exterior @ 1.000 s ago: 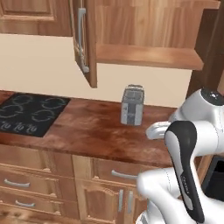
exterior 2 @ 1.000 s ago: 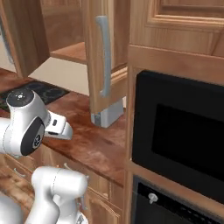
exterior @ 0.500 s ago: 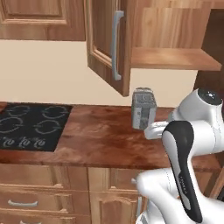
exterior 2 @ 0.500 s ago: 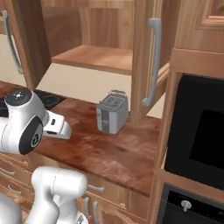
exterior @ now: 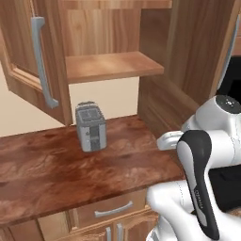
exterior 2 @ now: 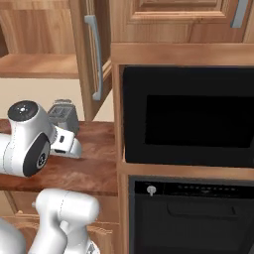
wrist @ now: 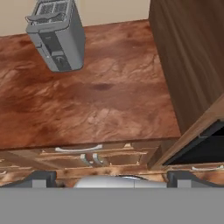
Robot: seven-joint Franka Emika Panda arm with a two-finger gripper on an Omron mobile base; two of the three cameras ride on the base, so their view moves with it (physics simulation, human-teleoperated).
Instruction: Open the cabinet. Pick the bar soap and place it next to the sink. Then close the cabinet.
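Observation:
The cabinet [exterior: 113, 66] stands open above the counter, and the part of its wooden shelf that shows is bare. Its door [exterior: 28, 56] with the long grey bar handle [exterior: 42, 61] swings out to the left. The right base view has the other door [exterior 2: 92, 54] and the same shelf [exterior 2: 34, 64]. The bar soap and the sink are out of view. My gripper [wrist: 112, 179] is open, its dark fingertips [wrist: 41, 179] far apart with nothing between them. It looks down on the counter's front edge.
A grey toaster [exterior: 91, 126] [wrist: 57, 35] stands on the brown counter [exterior: 70, 169] under the open shelf. A tall wooden unit [exterior: 188, 61] with a black built-in oven [exterior 2: 183, 114] walls off the counter's right end. Drawers with grey handles [wrist: 78, 148] run below.
The whole picture has shifted: the base has driven right along the counter, so the black stovetop has left the views and the oven unit has come further in. The gripper stays open.

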